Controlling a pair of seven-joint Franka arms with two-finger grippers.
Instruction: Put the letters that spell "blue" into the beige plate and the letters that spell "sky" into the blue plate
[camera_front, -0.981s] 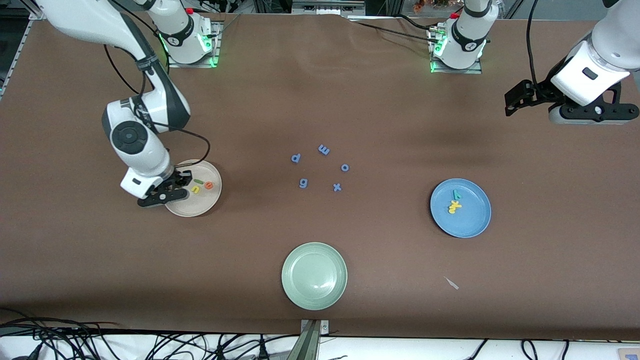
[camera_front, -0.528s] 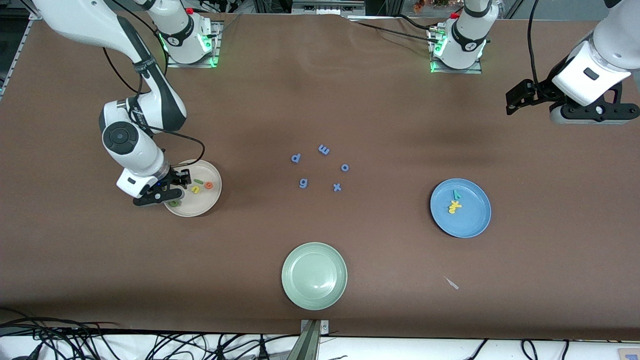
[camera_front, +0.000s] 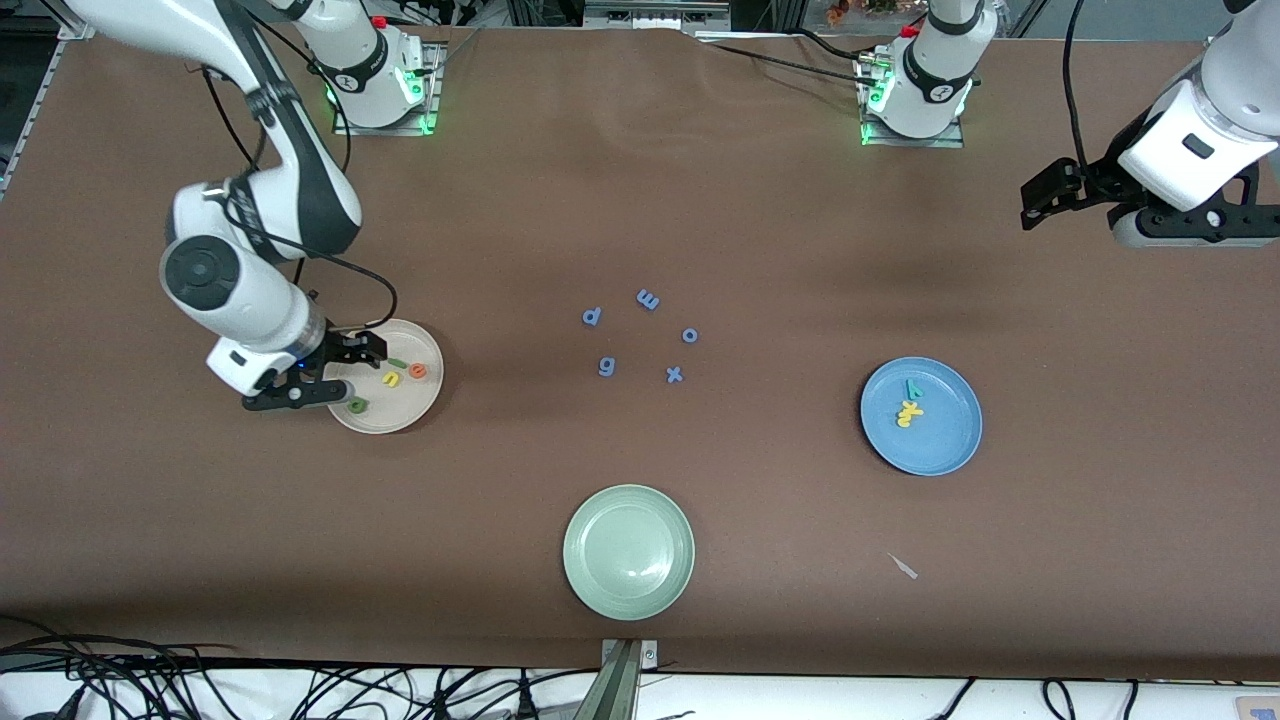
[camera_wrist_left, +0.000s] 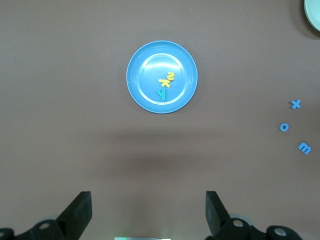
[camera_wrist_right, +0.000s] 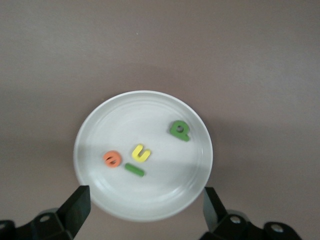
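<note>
All four small foam letters, green b (camera_wrist_right: 179, 130) included, are seen in the round cream-beige plate (camera_front: 420, 400) under the spread, empty right claw (camera_wrist_right: 145, 207), s, k, y in the round blue plate (camera_wrist_left: 142, 97), left claw (camera_wrist_left: 148, 212) spread, waiting; only retreat is judged left.

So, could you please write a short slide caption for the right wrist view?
Open right gripper above the beige plate holding green b, yellow u, orange e and green l.
</note>
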